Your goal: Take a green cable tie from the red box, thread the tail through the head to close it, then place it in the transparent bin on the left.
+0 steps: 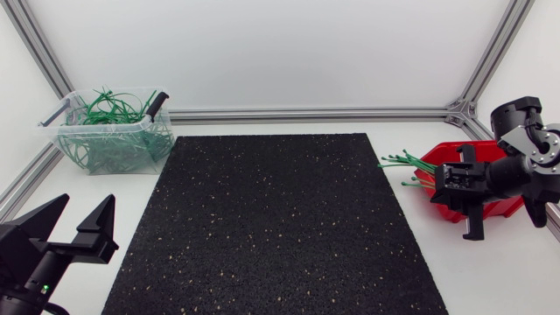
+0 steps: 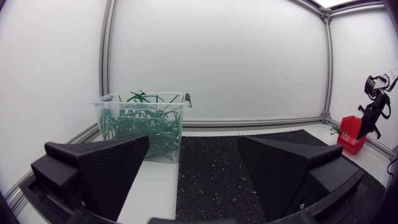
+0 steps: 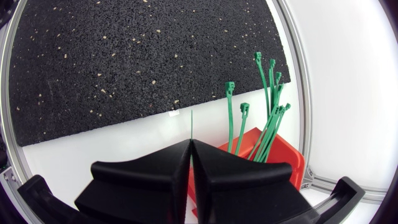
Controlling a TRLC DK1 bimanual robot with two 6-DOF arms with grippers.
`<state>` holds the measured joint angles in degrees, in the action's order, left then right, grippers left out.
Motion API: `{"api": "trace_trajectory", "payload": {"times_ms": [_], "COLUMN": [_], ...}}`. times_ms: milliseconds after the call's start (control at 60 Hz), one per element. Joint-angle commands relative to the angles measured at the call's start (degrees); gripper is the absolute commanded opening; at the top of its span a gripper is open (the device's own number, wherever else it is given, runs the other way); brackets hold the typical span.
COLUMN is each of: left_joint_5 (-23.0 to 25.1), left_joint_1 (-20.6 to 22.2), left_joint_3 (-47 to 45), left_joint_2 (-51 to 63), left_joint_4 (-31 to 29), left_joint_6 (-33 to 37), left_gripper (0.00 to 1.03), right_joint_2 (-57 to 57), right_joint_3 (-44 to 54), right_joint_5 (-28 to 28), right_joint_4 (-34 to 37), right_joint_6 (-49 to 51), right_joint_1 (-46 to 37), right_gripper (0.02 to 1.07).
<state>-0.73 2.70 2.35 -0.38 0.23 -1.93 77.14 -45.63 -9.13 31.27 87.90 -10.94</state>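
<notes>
Left arm (image 1: 24,262) sits at the near left corner of the table (image 1: 494,276), beside the black speckled mat (image 1: 271,219). The left jaws are spread wide with nothing between them. In the left wrist view the transparent bin (image 2: 142,127) stands ahead of them, at the mat's far left corner. It is part full of looped green ties (image 2: 146,124), with some poking above the rim. In the head view the bin (image 1: 66,140) is at the far left, well apart from the left jaws. Right arm (image 1: 525,166) is at the right side over the red box (image 1: 503,208), with the right jaws pointing down at the box's near edge. In the right wrist view the right jaws are pressed together, pinching a thin green cable tie (image 3: 191,124), whose tip sticks out past them over white table. The red box (image 3: 277,152) is right under and beside them. A bundle of green cable ties (image 3: 268,106) fans out of the box toward the mat, heads outward. In the head view this bundle (image 1: 401,163) reaches past the box's left rim.
</notes>
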Motion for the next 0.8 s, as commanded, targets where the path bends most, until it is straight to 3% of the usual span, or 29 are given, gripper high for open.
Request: {"api": "trace_trajectory", "payload": {"times_ms": [0,283,483,633,783], "left_joint_5": [0.1,0.1,0.1,0.1,0.1], "left_joint_1": [0.3,0.2,0.1,0.0,0.0], "left_joint_3": [-2.2,-2.2,-2.2,-2.2,-2.2], "left_joint_2": [-0.1,-0.1,-0.1,-0.1,-0.1], "left_joint_4": [-1.5,-1.5,-1.5,-1.5,-1.5], "left_joint_6": [-0.8,-0.8,-0.8,-0.8,-0.8], "left_gripper": [1.0,1.0,1.0,1.0,1.0], "right_joint_2": [-2.3,-5.2,-6.0,-7.6,-7.4], "right_joint_3": [0.5,-8.8,-15.2,-18.4,-23.0], "right_joint_5": [0.1,-3.5,-8.1,-12.3,-14.6], "right_joint_4": [0.7,6.5,6.2,-1.4,0.1], "right_joint_6": [1.1,-1.5,-7.0,-18.2,-22.5], "right_joint_1": [0.0,-1.5,-3.5,-5.2,-7.0], "right_gripper": [0.08,0.08,0.08,0.08,0.08]}}
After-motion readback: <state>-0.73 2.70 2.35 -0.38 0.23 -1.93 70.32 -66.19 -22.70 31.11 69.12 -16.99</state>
